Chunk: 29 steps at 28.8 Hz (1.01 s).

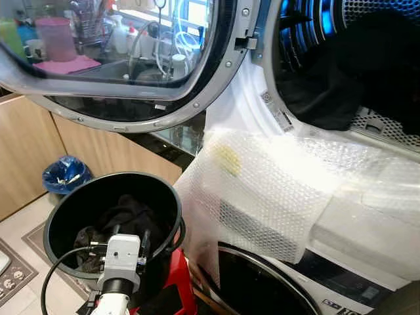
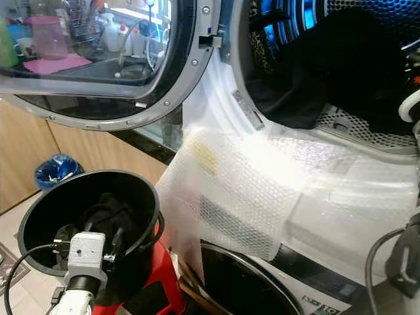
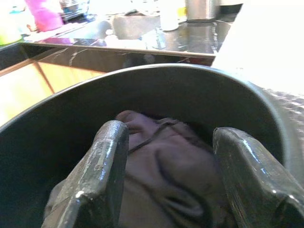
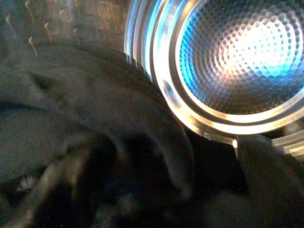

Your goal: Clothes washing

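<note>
A black bucket (image 1: 65,197) stands on a red stool (image 1: 177,275) in front of the washing machine, with dark clothes (image 1: 121,220) lying in it. My left gripper (image 1: 130,235) hangs just inside the bucket's rim, open, its two black fingers (image 3: 102,161) apart above the dark clothes (image 3: 166,166) and touching nothing. The upper drum holds a heap of dark clothes (image 1: 354,72). My right arm (image 2: 412,105) reaches into that drum at the far right. In the right wrist view, dark cloth (image 4: 95,118) lies close before the shiny perforated back wall (image 4: 237,47).
The round glass door (image 1: 131,59) is swung open to the left above the bucket. Bubble wrap (image 1: 275,190) hangs over the machine's front below the drum opening. A second round door (image 1: 262,289) sits lower down. A bin with a blue bag (image 1: 65,174) stands by the wooden cabinets.
</note>
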Available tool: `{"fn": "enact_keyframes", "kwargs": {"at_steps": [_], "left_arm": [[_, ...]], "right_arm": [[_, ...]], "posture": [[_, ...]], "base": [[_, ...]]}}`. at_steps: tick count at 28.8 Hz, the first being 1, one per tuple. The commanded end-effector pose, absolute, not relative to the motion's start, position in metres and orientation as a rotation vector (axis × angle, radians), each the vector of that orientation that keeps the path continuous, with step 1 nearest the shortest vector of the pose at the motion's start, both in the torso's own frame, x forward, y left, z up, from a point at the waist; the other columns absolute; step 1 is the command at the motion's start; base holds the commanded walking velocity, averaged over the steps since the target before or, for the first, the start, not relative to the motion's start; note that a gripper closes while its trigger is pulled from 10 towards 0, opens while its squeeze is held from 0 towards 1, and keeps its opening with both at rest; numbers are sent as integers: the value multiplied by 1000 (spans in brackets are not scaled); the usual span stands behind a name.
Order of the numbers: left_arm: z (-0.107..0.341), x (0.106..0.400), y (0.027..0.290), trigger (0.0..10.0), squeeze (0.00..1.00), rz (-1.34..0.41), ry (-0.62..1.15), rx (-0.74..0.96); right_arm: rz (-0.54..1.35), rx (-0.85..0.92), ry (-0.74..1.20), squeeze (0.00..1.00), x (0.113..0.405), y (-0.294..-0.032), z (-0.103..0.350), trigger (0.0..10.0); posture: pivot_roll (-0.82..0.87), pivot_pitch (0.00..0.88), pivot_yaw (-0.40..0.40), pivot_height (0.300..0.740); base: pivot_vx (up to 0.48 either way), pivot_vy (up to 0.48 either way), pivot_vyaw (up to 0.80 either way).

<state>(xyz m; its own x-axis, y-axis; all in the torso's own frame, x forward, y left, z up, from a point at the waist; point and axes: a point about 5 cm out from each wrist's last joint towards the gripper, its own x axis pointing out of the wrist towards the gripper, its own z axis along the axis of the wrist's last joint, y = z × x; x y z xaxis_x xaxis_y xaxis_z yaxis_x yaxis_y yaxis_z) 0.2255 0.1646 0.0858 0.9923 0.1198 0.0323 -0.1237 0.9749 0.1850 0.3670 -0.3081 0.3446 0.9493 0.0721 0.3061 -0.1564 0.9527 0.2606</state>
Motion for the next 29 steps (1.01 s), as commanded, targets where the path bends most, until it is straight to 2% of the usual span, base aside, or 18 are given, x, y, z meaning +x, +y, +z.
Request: {"fn": "enact_keyframes", "kwargs": {"at_steps": [1,3,7,10,14,15,21,24,26,29], "left_arm": [[83,228,159,10000,0,95,-5,167],[84,229,158,10000,0,87,-7,167],[84,229,157,10000,0,80,-8,167],[82,228,156,10000,0,76,-6,165],[81,227,154,10000,0,72,-3,163],[81,226,154,10000,0,69,-1,162],[80,226,153,10000,0,63,-1,161],[79,226,154,10000,0,60,0,163],[79,225,155,10000,0,61,2,164],[78,224,156,10000,0,62,6,166]], "right_arm": [[194,387,-325,0,362,-289,352,10000],[266,433,-373,0,358,-269,363,10000],[281,385,-377,0,353,-257,369,10000],[202,299,-355,0,345,-266,366,10000],[229,276,-388,0,328,-275,365,10000],[268,220,-378,0,318,-278,360,10000],[176,135,-311,0,313,-302,343,10000],[278,220,-370,0,303,-297,349,10000],[401,201,-405,0,295,-282,352,10000],[462,189,-425,0,290,-271,350,10000]], "posture": [[43,80,-25,740],[42,79,-24,740],[45,69,-24,740],[44,60,-32,740],[42,56,-38,740],[43,54,-37,740],[40,42,-39,740],[43,38,-39,740],[41,34,-40,740],[40,33,-39,740]], "base": [[0,0,0],[0,0,0],[0,0,0],[0,0,0],[0,0,0],[0,0,0],[0,0,0],[0,0,0],[0,0,0],[0,0,0]]}}
